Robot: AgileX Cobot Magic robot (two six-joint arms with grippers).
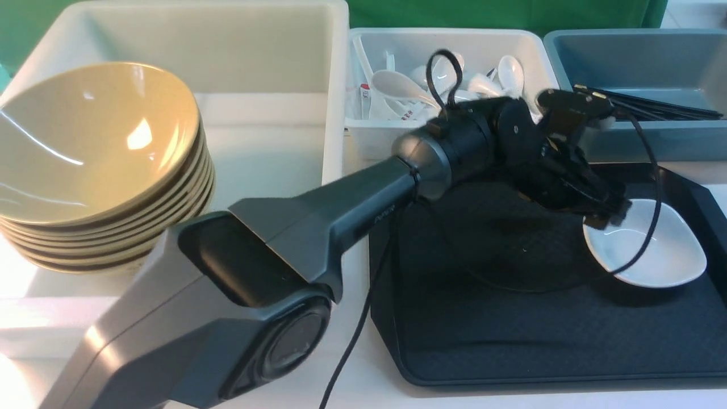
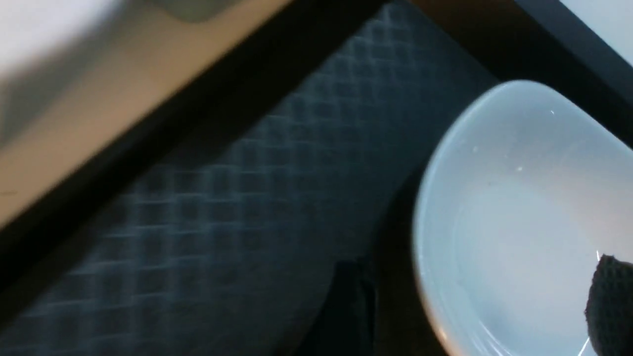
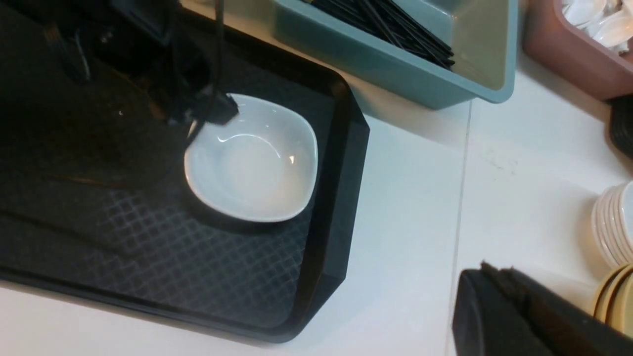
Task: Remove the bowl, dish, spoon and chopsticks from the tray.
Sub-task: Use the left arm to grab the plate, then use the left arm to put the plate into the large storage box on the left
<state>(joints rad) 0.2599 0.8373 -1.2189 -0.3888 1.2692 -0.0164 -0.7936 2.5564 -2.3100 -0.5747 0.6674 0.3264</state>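
Left fingers (image 1: 606,211) apart astride rim of mouth-up dish (image 1: 653,255), long axis crosswise on tray (image 1: 483,318); right fingers (image 3: 497,316) clenched.

I am seeing the dish (image 1: 670,255) gleaming plain white, the tray (image 1: 511,341) showing black with a diamond grid, the bin (image 1: 625,62) looking grey-blue.

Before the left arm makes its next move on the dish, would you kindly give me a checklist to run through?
1. Dish sits on the tray: ok.
2. Left jaws open: ok.
3. Left jaws straddle the dish rim, one finger inside: ok.
4. Nothing else seen on the tray: ok.
5. Right jaws shut and off to the tray's side: ok.
6. Cable clear of the dish: cannot tell.
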